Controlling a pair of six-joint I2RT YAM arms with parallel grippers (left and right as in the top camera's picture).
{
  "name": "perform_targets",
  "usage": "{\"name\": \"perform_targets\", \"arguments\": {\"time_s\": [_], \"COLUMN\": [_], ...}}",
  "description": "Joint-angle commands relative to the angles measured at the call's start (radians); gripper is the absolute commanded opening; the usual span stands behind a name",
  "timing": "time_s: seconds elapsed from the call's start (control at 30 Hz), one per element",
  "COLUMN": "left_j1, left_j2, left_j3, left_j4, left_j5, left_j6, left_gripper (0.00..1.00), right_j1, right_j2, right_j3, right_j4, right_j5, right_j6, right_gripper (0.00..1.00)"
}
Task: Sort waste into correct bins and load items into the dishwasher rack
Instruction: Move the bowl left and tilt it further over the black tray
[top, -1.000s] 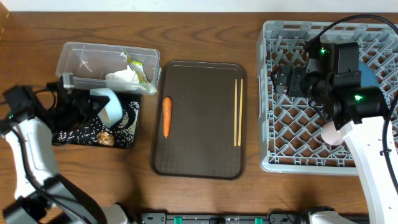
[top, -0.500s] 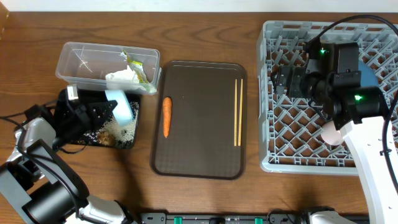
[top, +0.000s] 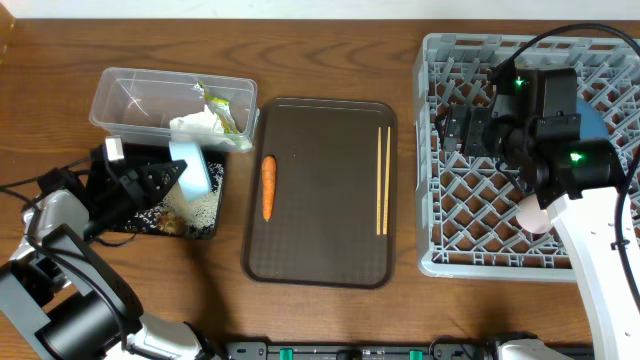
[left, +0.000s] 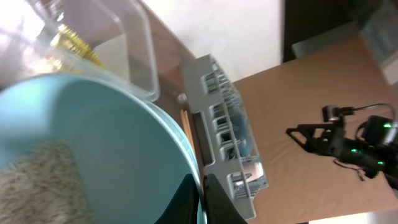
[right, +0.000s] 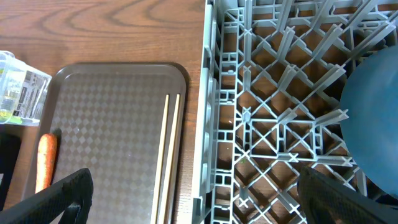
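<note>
The wooden counter (top: 330, 50) carries a dark brown serving tray (top: 320, 210) near its middle, and everything else lies to one side of it or on it. The grey dishwasher rack (top: 470, 205) stands just right of the tray. The right arm (top: 600, 250) reaches over the rack. The right jaws stand wide apart and hold nothing, hanging above the rack's wall on the tray side. A round blue plate (right: 373, 118) sits in the rack's far part. A small pink cup (top: 530, 215) shows from under the arm, nearer the tray than the plate.

Left of the tray are a clear plastic tub (top: 140, 95) at the far corner and a glossy black tray (top: 130, 222) at the near one. The tub holds a crumpled white tissue (top: 195, 127) and a yellow-green wrapper (top: 225, 110).

The left jaws are clamped on the rim of a light blue cup (top: 195, 170), tipped on its side over the black tray. White rice (top: 200, 205) lies below the cup and inside it, beside a brown lump (top: 172, 222).

On the tray, wooden chopsticks (top: 383, 180) lie along its right edge. An orange carrot (top: 268, 187) lies by its left edge.
</note>
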Motion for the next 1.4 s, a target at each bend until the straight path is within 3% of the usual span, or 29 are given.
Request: {"name": "perform_targets", "arguments": {"time_s": [0.0,0.33,0.5,0.63,0.77,0.9,1.1,1.37], "left_j1": [0.005,0.002,-0.011,-0.011,-0.048,-0.103,-0.211,-0.356], "left_j2": [0.003,-0.02,-0.089,-0.101,-0.124,-0.178,-0.272,-0.295], "left_j3": [-0.004,0.045,0.055,0.055,0.055,0.055,0.056,0.056], "left_j4": [-0.008,0.03,0.062,0.079,0.064,0.11,0.134,0.072], "left_j5": [-0.167,-0.283,-0.158,-0.284,-0.562,-0.65,-0.842,-1.268], "left_j6": [-0.055,-0.237,-0.265,-0.375,-0.43,-0.472,-0.489,-0.493], "left_gripper": [0.06,0.06,0.06,0.06,0.06,0.06,0.06,0.06], "right_j1": [0.0,0.0,0.0,0.0,0.0,0.0,0.0,0.0], "right_j2": [-0.001,-0.001,-0.001,-0.001,-0.001,-0.001,-0.001,-0.001], "right_j3": [0.001,0.001,0.001,0.001,0.001,0.001,0.001,0.001], "right_j4": [-0.001,0.016,0.015,0.014,0.011,0.022,0.028,0.024], "right_j5": [0.01,0.01,0.01,0.01,0.01,0.01,0.01,0.01], "right_j6": [-0.01,-0.01,-0.01,-0.01,-0.01,-0.01,-0.01,-0.01], "right_gripper": [0.97,0.98,0.98,0.98,0.98,0.98,0.98,0.98]}}
